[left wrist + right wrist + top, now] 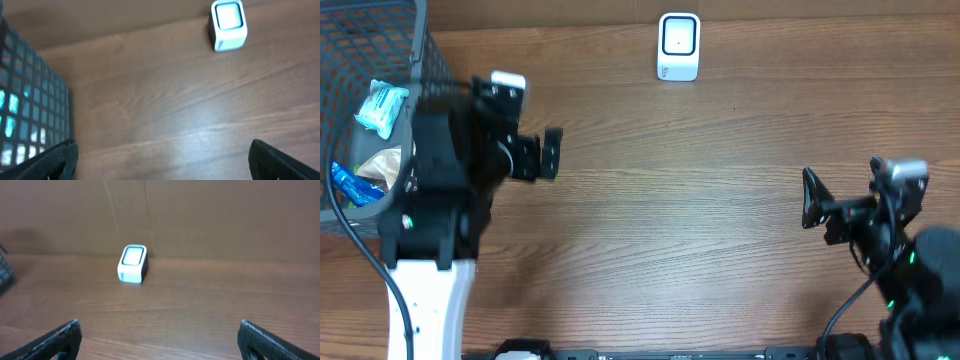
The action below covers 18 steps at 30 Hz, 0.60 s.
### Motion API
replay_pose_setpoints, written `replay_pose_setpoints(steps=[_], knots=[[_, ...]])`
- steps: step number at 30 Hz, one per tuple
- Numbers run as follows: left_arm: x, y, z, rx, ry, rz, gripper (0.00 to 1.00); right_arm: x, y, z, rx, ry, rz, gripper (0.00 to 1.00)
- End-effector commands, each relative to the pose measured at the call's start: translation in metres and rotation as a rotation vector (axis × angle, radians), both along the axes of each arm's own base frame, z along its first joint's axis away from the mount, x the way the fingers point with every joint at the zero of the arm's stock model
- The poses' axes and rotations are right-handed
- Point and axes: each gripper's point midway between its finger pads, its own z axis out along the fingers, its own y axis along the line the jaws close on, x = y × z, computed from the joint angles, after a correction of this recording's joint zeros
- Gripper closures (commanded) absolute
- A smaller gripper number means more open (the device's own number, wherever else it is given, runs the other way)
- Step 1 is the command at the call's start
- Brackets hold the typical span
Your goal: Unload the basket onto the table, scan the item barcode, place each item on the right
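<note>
the wooden table (670,250) runs wide and bare through its middle, with open room between the two arms. its far edge meets a brown wall along the top of the overhead view. a dark rail lies along the near edge. a wire mesh basket (395,35) fills the far left corner, and its wall is the one hard edge close to the left arm. the white scanner (678,45) stands alone near the far edge, about midway across, well apart from both arms.

the left pincer (552,153) sits just right of the basket, its jaws spread wide with only table between them. the right pincer (810,198) is at the right side, jaws likewise wide and holding nothing, with the scanner straight ahead in its wrist view.

the items lie inside the basket: a light blue packet (382,105) toward the back, a beige piece (382,165) below it, and a dark blue packet (350,185) at the left. all of them lie left of the left pincer, behind the arm's body, and far from the right pincer. no barcode can be made out.
</note>
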Motion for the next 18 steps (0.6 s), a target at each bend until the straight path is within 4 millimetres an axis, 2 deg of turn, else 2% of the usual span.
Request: replay_pose_setpoints(steps=[1,5,8,10,14,18], knots=[[0.011,-0.009,0.027,-0.045,0.038,-0.035,0.00,0.016,0.004,0.032,0.006,0.065,0.019,0.00],[0.018,-0.019,0.042,-0.084,0.044,-0.075,0.00,0.032,0.009,0.036,0.002,0.254,0.036,0.00],[0.014,-0.014,0.034,-0.062,0.083,-0.050,0.00,0.042,0.018,0.038,0.017,0.381,0.079,0.00],[0.014,-0.017,0.034,-0.089,0.087,-0.056,0.00,0.051,0.019,0.036,0.019,0.438,0.081,0.00],[0.011,-0.031,0.035,-0.164,0.097,-0.094,0.00,0.068,0.035,0.020,0.061,0.516,0.157,0.00],[0.012,-0.039,0.040,-0.197,0.081,-0.132,0.00,0.076,0.049,0.007,0.107,0.572,0.230,0.00]])
